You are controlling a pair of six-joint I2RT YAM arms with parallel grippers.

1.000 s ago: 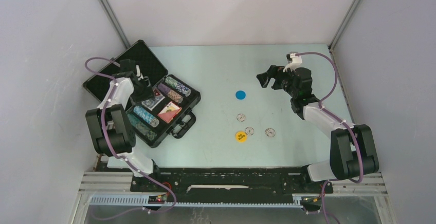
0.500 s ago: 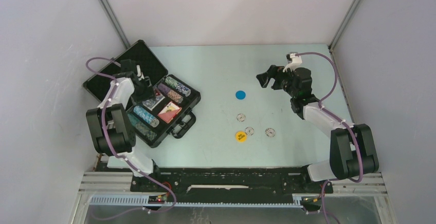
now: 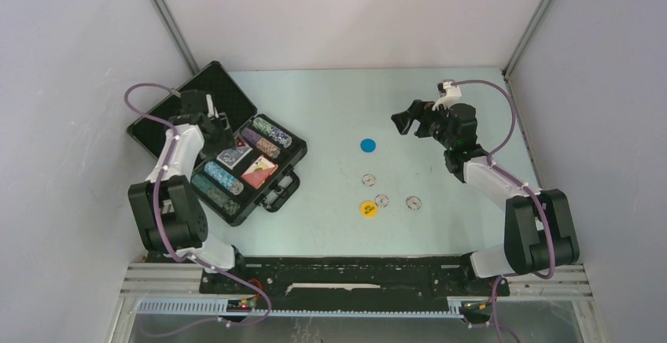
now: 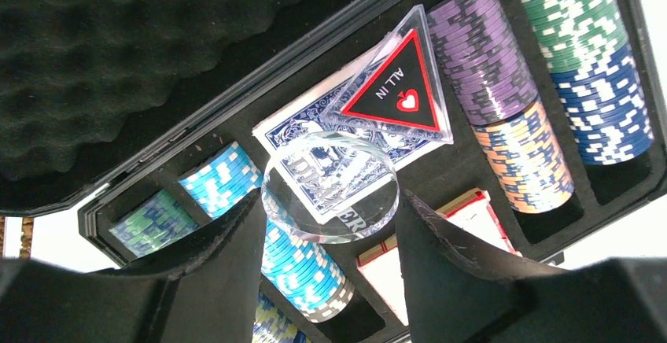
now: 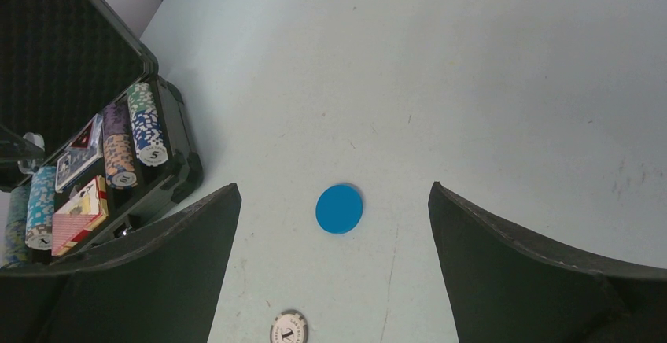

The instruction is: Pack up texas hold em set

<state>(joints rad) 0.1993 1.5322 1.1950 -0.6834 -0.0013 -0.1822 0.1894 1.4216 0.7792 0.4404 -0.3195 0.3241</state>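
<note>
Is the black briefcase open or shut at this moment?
Open. The lid of the briefcase lies back with its foam lining exposed, and the chip rows and card decks in the tray are uncovered.

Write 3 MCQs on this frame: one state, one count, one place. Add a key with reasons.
1. The right gripper is:
A) shut on a chip
B) shut, empty
C) open, empty

2. Round pieces lying loose on the table, outside the case:
A) five
B) two
C) eight

3. The ALL IN marker is:
A) on the table
B) in the case, on the blue-backed deck
C) in the right gripper

Key:
1 C: the right wrist view shows its fingers apart with nothing between them.
2 A: one blue disc, one yellow disc and three white chips.
3 B: the left wrist view shows it lying over the deck inside the case.
</note>
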